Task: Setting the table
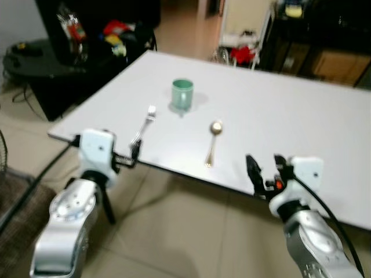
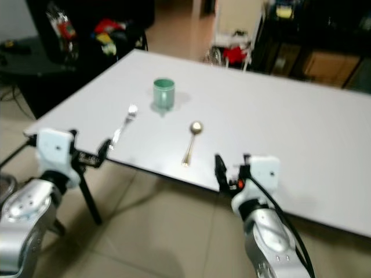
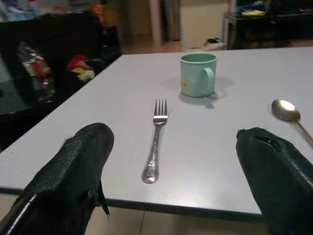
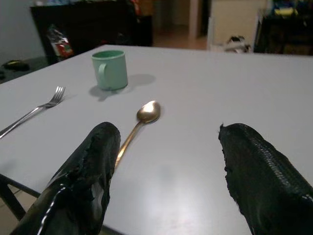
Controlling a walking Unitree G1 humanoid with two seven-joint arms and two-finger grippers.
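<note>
White table [image 1: 301, 116] carries a green mug [image 1: 182, 94] (handle toward the robot), a silver fork [image 1: 143, 129] at its 7 o'clock and a gold spoon [image 1: 213, 142] at its 5 o'clock, all apart. Left gripper [image 1: 124, 157] hovers at the near edge just short of the fork handle, fingers spread wide. Right gripper [image 1: 264, 171] hangs at the edge, at the spoon's 4 o'clock, fingers parted and holding nothing.

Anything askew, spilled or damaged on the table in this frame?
Nothing is spilled or damaged. The green mug stands upright, with the fork and gold spoon flat on the white table. Both utensils lie slightly slanted. No plate is set. The left gripper and right gripper are open at the near edge.
</note>
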